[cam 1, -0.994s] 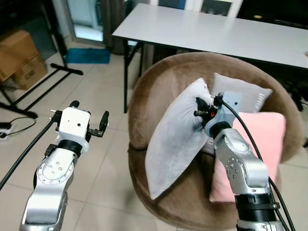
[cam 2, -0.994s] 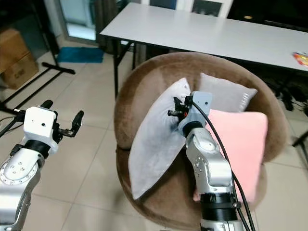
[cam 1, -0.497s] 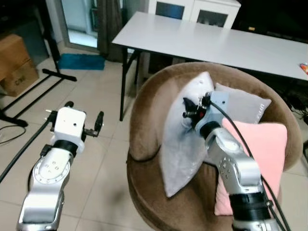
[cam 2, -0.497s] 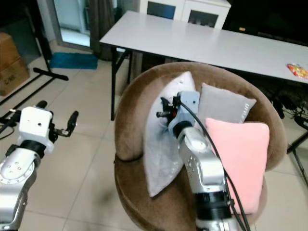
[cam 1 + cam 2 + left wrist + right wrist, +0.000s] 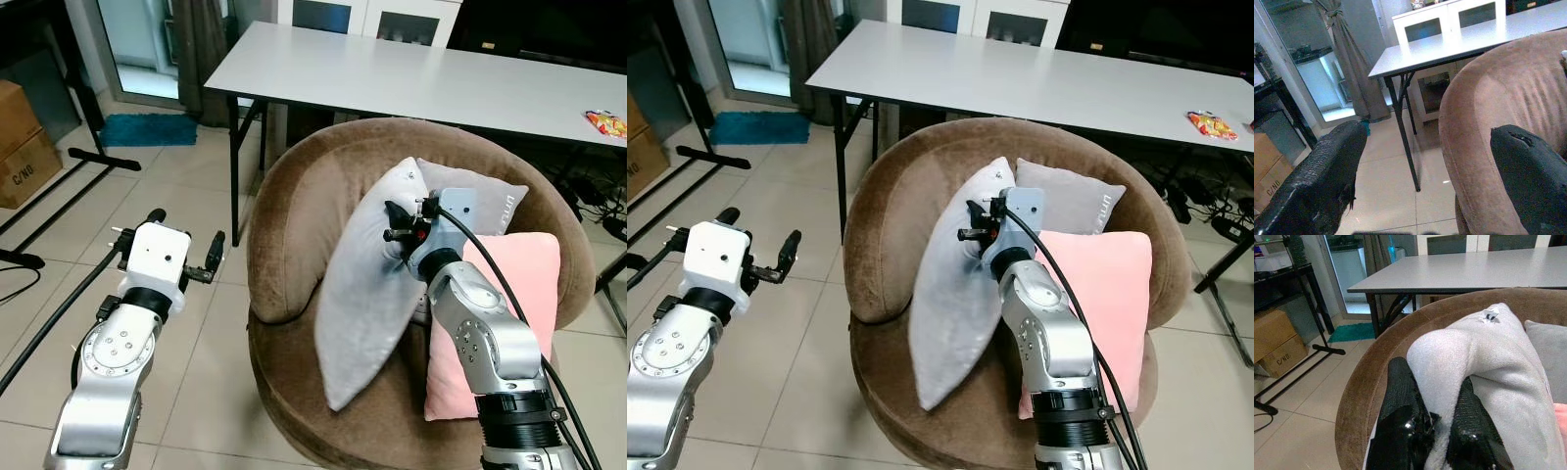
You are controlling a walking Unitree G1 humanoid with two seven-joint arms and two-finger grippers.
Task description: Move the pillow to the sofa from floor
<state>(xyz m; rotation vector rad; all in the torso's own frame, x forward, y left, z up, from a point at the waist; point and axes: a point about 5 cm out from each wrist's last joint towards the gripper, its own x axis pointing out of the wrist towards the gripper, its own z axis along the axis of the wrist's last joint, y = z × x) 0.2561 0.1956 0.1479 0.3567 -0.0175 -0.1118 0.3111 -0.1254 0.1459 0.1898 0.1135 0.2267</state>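
- The right gripper [image 5: 400,221] pinches a fold of the grey pillow [image 5: 367,294] between its two black fingers [image 5: 1400,396]; in the right wrist view the fabric bulges up between them and leaves the fingertips visible.
- That pillow stands tilted on the seat of the brown round sofa [image 5: 304,196], its upper corner leaning toward the backrest, its lower corner near the front of the seat. The right arm covers part of its right edge.
- Just right of it a pink pillow [image 5: 514,284] stands upright, its left side hidden behind the arm.
- A second grey cushion [image 5: 490,201] leans against the backrest behind both, with just its top visible.
- The left gripper [image 5: 182,242] hovers over the tiled floor [image 5: 211,333] left of the sofa, fingers spread wide apart and holding nothing.
- Beyond the sofa stands a white table [image 5: 411,78]; its right end is cut off.
- At the far left a cardboard box [image 5: 22,137] is partly cropped by the frame.
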